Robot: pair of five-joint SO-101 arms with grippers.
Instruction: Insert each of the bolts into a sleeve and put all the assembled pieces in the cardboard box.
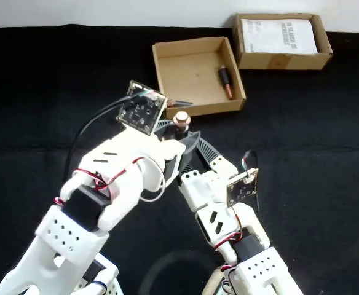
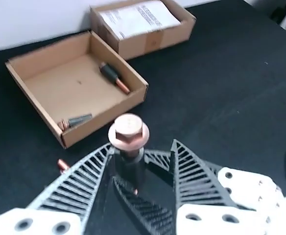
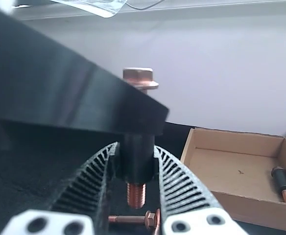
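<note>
The right fingers (image 3: pixel 182 191) are clamped on a dark cylindrical sleeve (image 3: pixel 135 159), held upright above the black surface (image 1: pixel 315 153), near the open brown cardboard box (image 1: pixel 189 77). A copper flanged bolt (image 2: pixel 128 131) stands in the sleeve. The left fingers (image 2: pixel 79 183) are apart around it. Two assembled pieces (image 2: pixel 114 77) lie in the box. A loose copper bolt (image 3: pixel 132 219) lies on the surface.

Bolt (image 2: pixel 128 129): smooth, glossy copper-coloured metal is being shown on head and thread. Sleeve (image 3: pixel 137 156): a dark, matt surface is being presented. Fingers (image 3: pixel 182 191) of the right gripper (image 3: pixel 135 149): matt black ribbed plastic is being seen, with smooth white plastic at their bases. Cardboard box (image 1: pixel 185 74): plain brown matt board is being observed. Tabletop (image 1: pixel 315 153): it is being covered by black matt cloth. Second box (image 1: pixel 278 60), at the tabletop's far edge: white paper (image 1: pixel 278 35) is being carried.
</note>
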